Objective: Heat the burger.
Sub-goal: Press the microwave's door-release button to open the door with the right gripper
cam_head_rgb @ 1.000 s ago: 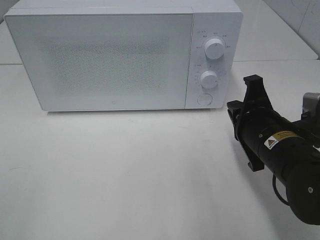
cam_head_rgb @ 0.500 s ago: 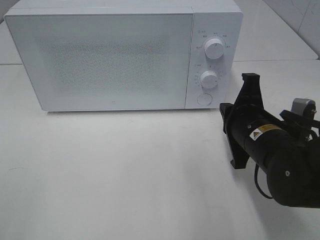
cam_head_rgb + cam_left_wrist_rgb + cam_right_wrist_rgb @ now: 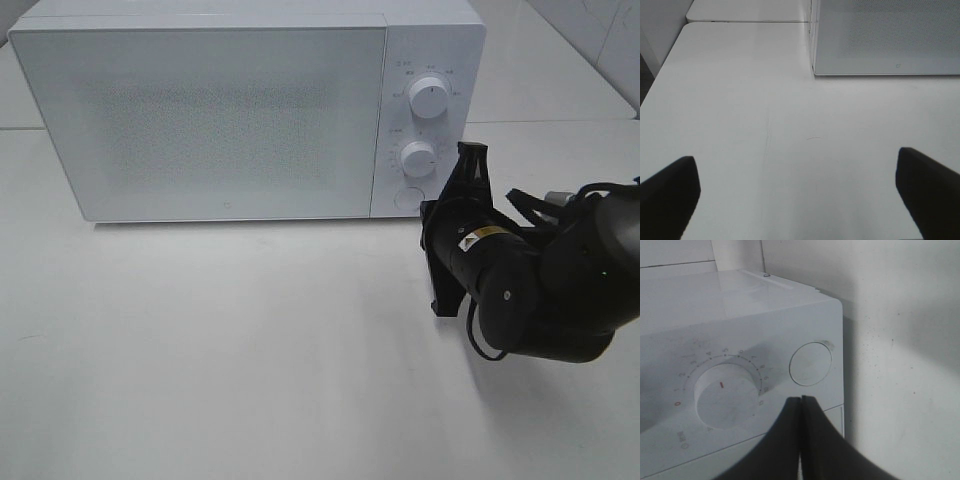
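right wrist view: right gripper point(image 3: 801, 399) pinched shut, empty, tips near round button point(image 3: 810, 364); risk: off-centre push slips onto neighbouring dial point(image 3: 727, 395); left gripper point(image 3: 796, 162) wide open, empty; burger not visible, microwave point(image 3: 230, 110) door closed

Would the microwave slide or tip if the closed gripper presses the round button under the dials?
Tipping looks unlikely: the microwave is a wide, low box flat on the table, and the button sits low on its front. A firm press from the right gripper might slide it slightly; the surface looks smooth.
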Controlling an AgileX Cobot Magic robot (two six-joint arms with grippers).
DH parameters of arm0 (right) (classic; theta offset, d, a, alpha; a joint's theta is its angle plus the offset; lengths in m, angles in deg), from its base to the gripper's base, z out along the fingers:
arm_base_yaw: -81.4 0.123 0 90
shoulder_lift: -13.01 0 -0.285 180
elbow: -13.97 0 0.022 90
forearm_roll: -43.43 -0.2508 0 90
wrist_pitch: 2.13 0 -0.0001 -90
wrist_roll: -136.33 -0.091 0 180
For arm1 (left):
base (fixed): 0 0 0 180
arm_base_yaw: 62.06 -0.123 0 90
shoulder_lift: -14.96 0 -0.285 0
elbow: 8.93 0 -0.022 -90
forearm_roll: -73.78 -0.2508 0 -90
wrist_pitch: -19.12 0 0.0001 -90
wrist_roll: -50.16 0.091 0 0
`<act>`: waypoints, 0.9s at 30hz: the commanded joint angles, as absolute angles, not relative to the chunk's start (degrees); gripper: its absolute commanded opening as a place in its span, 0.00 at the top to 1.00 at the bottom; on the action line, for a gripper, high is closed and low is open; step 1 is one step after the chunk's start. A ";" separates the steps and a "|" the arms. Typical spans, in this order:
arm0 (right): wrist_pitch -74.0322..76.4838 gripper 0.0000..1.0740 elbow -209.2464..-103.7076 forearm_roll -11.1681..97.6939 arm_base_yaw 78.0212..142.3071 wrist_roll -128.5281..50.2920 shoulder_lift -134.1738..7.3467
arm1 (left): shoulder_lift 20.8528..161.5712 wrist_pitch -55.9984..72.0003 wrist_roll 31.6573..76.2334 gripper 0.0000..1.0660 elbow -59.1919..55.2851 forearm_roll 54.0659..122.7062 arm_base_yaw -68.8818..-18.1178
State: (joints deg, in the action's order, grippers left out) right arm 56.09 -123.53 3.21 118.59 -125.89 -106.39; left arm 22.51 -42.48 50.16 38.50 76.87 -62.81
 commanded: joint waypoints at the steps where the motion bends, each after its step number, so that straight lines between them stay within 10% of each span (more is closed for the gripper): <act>1: 54.48 1.00 -126.97 3.10 118.19 -124.75 -108.45 | 21.48 -42.02 50.16 0.06 38.67 77.04 -62.87; 27: 51.39 1.00 -136.94 0.35 114.81 -123.08 -116.24 | 21.48 -42.02 50.16 0.06 38.67 77.04 -62.87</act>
